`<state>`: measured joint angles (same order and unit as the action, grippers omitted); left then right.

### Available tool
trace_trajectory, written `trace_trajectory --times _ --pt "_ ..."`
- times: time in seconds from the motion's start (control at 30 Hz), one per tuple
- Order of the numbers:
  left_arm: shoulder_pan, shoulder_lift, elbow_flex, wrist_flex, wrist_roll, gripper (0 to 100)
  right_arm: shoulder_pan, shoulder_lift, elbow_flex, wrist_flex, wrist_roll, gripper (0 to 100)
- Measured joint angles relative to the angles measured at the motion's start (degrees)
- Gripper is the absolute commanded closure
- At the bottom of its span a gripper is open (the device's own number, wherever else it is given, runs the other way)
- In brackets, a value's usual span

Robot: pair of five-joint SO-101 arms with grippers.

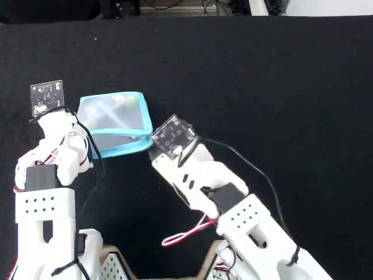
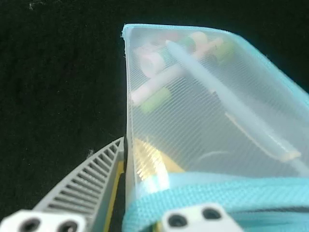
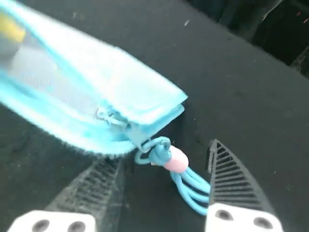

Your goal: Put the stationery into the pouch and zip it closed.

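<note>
Judged pouch soft and limp: pinched endwise by left gripper, best tugged by zip cord between right gripper's spread fingers.

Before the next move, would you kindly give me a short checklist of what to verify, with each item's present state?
1. Stationery inside the pouch: ok, pieces show through the mesh.
2. Left gripper clamped on the pouch edge: ok.
3. Right gripper open: ok, its fingers stand apart.
4. Pull cord between the right gripper's fingers: ok, not yet gripped.
5. Zipper slider near the pouch's end corner: ok.
6. Zip shut along its whole length: cannot tell.
</note>
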<state>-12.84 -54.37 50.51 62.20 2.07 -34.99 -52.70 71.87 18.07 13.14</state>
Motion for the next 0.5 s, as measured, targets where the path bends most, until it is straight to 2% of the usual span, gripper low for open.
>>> trace_trajectory --times 0.17,0.5 --pt "0.00 0.00 0.00 0.00 0.00 96 0.26 4.04 1.76 -7.56 -0.35 75.6" --pt "0.00 0.00 0.00 0.00 0.00 96 0.35 12.22 0.97 -8.70 -0.35 75.8"
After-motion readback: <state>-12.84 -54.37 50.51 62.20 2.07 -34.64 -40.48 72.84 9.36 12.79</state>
